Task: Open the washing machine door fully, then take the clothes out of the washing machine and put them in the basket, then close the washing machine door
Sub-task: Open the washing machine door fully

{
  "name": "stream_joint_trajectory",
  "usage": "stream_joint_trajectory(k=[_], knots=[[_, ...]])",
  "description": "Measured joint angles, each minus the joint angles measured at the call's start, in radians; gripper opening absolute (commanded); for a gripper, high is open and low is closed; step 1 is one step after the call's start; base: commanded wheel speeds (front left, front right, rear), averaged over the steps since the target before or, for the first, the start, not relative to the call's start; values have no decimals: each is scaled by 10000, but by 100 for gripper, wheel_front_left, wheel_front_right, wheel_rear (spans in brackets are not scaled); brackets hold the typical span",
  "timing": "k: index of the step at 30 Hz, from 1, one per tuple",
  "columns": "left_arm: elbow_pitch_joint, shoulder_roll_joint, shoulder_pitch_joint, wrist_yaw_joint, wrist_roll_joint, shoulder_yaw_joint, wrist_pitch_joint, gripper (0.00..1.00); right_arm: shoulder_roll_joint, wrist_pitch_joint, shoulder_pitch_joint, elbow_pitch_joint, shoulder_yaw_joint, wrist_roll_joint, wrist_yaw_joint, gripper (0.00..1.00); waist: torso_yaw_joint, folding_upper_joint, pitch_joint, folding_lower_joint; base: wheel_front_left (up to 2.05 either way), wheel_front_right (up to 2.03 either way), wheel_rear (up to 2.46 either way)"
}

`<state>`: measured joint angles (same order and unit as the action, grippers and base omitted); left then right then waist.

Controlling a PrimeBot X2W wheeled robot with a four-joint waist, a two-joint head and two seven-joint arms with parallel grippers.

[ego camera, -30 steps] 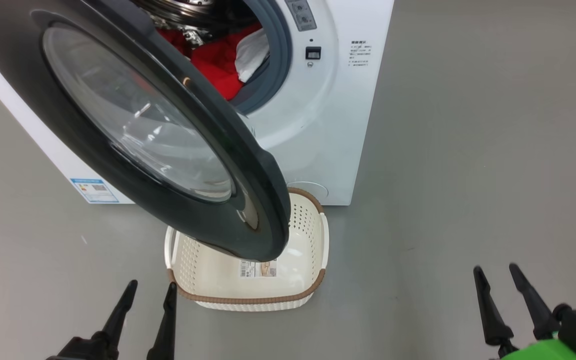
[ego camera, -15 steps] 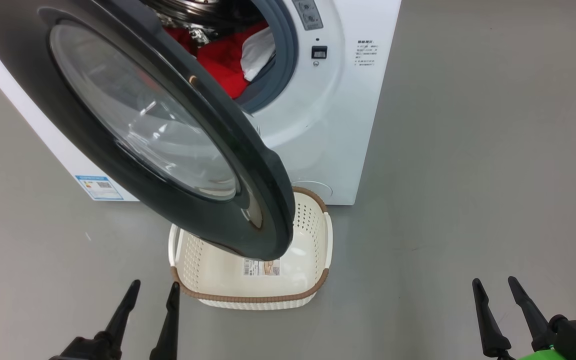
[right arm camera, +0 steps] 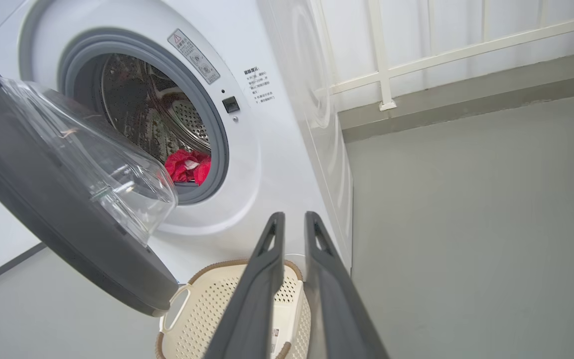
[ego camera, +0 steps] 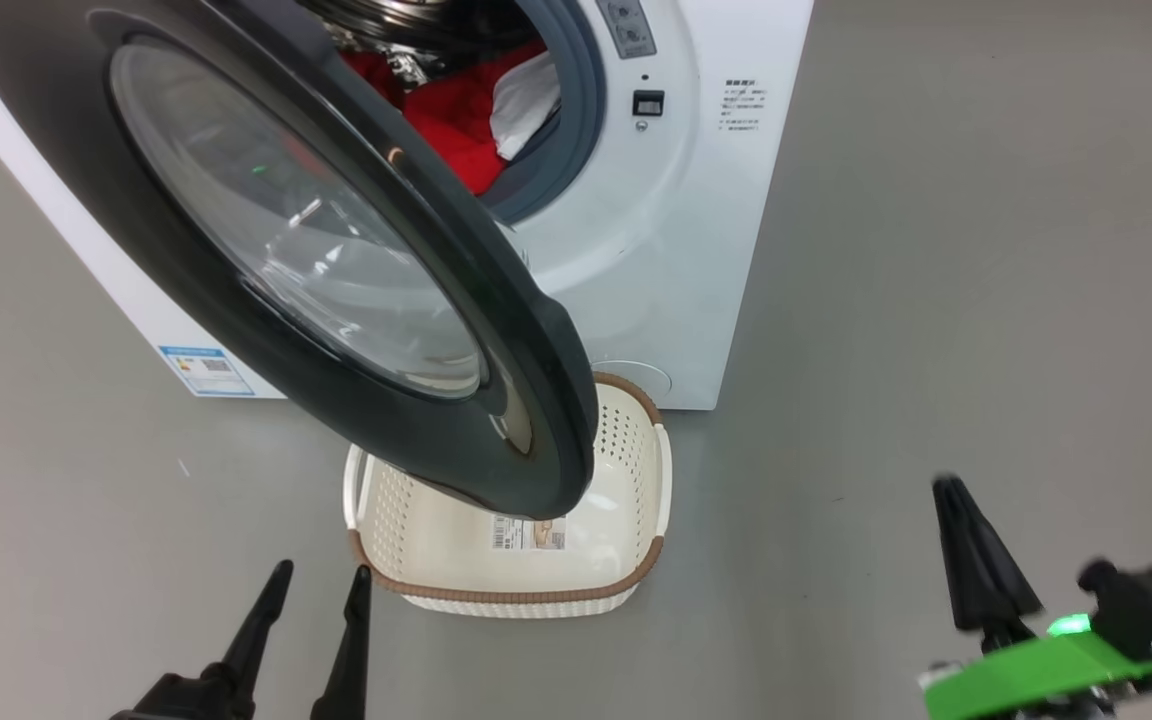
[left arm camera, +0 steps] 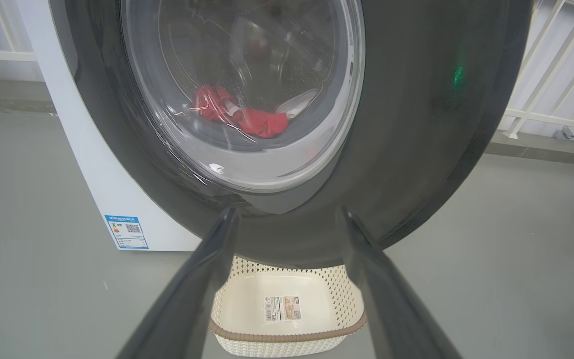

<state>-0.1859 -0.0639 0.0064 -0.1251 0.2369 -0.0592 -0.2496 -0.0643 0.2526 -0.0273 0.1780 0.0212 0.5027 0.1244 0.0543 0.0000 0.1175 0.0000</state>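
left claw (ego camera: 323, 568) sits at seven o'clock in the head view, fingers apart and holding nothing. the washing machine door (ego camera: 286, 230) hangs partly open, and its black rim overlaps the cream basket (ego camera: 516, 596), which stands empty on the grey floor (ego camera: 936, 300) at six o'clock of the washing machine (ego camera: 636, 250). the red clothes (ego camera: 456, 120) and a white cloth piece (ego camera: 526, 100) lie in the drum (right arm camera: 167, 114) at twelve o'clock. right claw (ego camera: 948, 487), at four o'clock, has its fingers together, gripping nothing.
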Motion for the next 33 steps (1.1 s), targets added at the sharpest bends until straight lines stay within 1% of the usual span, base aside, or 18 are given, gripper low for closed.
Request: stream_joint_trajectory(k=[6,11,12,16,20,23,24,25,26,27,30,33], knots=[[-2,15,-4,-2,0,-163,0,100,-167,25,1290,-207,949,1294,0,0,132,0,38,1,0,0,0],[-4,25,-41,0,2,-336,0,100,-583,27,2718,-211,2077,2502,0,0,319,0,134,1,0,0,0],[-4,25,-41,0,2,-336,0,100,-583,27,2718,-211,2077,2502,0,0,319,0,134,1,0,0,0],[-4,35,-114,0,10,-464,0,100,-1051,29,3867,50,3216,3662,0,0,538,0,219,0,0,0,0],[0,48,-141,0,23,-600,0,100,-1601,-109,4916,314,4506,5281,-2,0,803,0,305,1,0,0,0],[0,79,-161,0,94,-696,0,100,-1988,-602,5654,349,5166,6537,0,0,1005,0,388,0,0,0,0],[-4,96,-177,0,123,-790,0,100,-2236,-1030,6045,332,5511,7371,-2,0,1138,0,463,1,0,0,0],[-4,96,-177,0,123,-790,0,100,-2236,-1030,6045,332,5511,7371,-2,0,1138,0,463,1,0,0,0],[-12,105,-223,0,127,-828,0,100,-2324,-1262,6187,332,5603,7806,-2,0,1205,0,503,0,0,0,0],[-15,119,-360,0,196,-882,0,100,-2504,-1724,6443,332,5770,8581,-2,0,1330,0,597,0,0,0,0],[-35,138,-519,0,282,-926,0,100,-2807,-2577,6802,456,6002,9430,-2,0,1516,0,738,1,0,0,0],[-40,155,-564,0,291,-982,0,100,-2917,-3509,6985,587,6132,10239,-2,0,1691,0,857,0,0,0,0]])
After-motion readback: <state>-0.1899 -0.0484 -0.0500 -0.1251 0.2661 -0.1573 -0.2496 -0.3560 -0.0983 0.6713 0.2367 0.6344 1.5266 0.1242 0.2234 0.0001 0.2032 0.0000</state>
